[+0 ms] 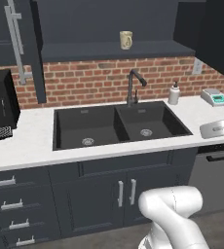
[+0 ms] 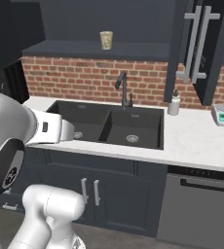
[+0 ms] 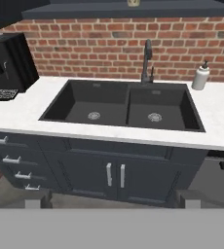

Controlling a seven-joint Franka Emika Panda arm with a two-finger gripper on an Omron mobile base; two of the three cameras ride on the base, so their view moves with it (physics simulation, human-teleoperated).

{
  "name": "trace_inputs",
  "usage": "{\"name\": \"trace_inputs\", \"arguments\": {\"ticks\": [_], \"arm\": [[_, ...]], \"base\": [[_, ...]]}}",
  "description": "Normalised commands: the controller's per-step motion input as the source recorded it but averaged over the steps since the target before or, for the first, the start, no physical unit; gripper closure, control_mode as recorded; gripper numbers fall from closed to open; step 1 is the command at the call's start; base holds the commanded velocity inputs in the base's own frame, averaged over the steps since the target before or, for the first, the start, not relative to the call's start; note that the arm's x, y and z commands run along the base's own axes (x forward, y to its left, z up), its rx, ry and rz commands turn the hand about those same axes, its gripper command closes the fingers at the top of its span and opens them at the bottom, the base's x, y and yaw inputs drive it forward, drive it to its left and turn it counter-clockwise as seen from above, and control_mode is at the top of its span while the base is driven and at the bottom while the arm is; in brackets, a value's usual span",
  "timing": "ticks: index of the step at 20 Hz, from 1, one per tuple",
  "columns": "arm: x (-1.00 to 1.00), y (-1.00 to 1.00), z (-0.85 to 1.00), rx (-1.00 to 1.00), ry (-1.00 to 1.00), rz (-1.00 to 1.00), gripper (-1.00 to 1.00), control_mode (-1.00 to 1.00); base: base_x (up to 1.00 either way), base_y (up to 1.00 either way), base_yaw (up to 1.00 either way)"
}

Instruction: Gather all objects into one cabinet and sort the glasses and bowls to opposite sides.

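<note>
While the cream mug stands alone on the open cabinet shelf, the empty, spread gripper must next fetch the bowl.

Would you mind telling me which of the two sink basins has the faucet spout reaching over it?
The right basin: the dark faucet stands behind the divider, spout angled rightward, away from the left basin.
</note>
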Motion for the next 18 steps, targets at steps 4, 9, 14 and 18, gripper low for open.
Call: {"name": "trace_inputs", "arguments": {"ticks": [4, 9, 14, 18], "arm": [[0.0, 0.0, 0.0, 0.0, 0.0, 0.0, -1.0, 1.0], [0.0, 0.0, 0.0, 0.0, 0.0, 0.0, -1.0, 1.0], [0.0, 0.0, 0.0, 0.0, 0.0, 0.0, -1.0, 1.0], [0.0, 0.0, 0.0, 0.0, 0.0, 0.0, -1.0, 1.0]], "base": [[0.0, 0.23, 0.0], [0.38, 0.01, 0.0], [0.37, 0.12, 0.0], [0.36, 0.05, 0.0]]}}
